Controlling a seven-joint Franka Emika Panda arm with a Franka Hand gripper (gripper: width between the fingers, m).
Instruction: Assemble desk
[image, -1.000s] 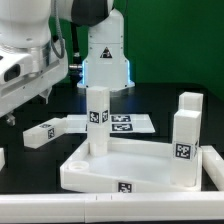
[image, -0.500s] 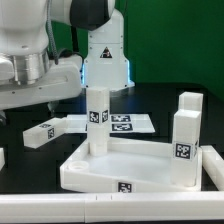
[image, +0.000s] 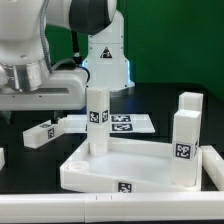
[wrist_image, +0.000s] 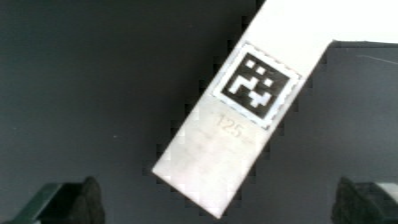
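The white desk top (image: 100, 172) lies flat at the front of the black table. One tagged square leg (image: 97, 118) stands upright at its far left corner. Another (image: 184, 140) stands at its right front, with a third (image: 190, 102) behind it. A fourth leg (image: 52, 130) lies loose on the table to the exterior view's left. In the wrist view this leg (wrist_image: 240, 110) lies slanted, tag up, its end just ahead of my gripper (wrist_image: 217, 205). The gripper is open wide, and its dark fingers (wrist_image: 71, 203) touch nothing. In the exterior view the fingertips show below the hand.
The marker board (image: 128, 124) lies behind the desk top. The white robot base (image: 105, 60) stands at the back. A low white rail (image: 212, 165) runs along the front and right of the table. A small white piece (image: 2, 157) shows at the left edge.
In the exterior view the arm has swung to the right and turned above the lying leg. The desk top and the legs have not moved.
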